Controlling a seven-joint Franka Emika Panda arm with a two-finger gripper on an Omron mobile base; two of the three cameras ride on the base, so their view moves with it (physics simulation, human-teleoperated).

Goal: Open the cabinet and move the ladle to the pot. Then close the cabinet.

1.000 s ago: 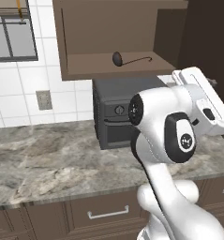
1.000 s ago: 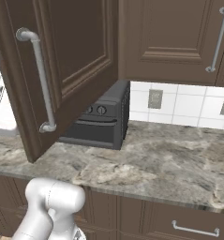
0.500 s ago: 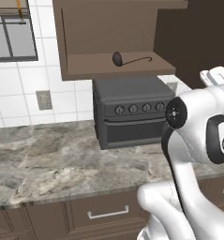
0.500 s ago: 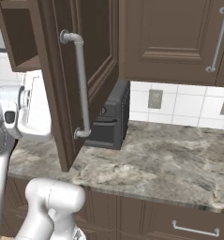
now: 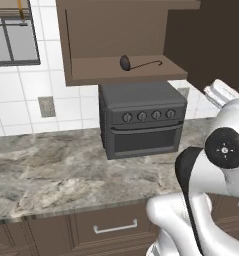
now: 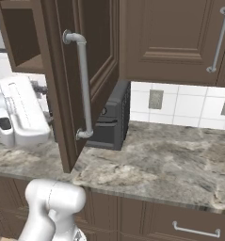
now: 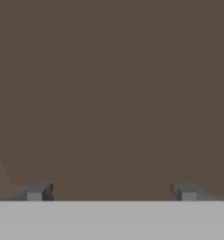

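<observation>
Cabinet point(image 5: 116, 70) door point(image 6: 92, 75) stands swung wide; the ladle point(image 5: 139, 63) lies flat on the bare lower shelf, cup to the left, slim handle running right, above the dark oven box point(image 5: 143, 120) on the table point(image 5: 56, 170). Tool point(image 7: 111, 193) released, fingertips spread wide with nothing between them, facing plain brown wood close up. Ladle looks light, rigid and slick, so the mid-handle seems the best hold, as the round cup would likely roll.
</observation>
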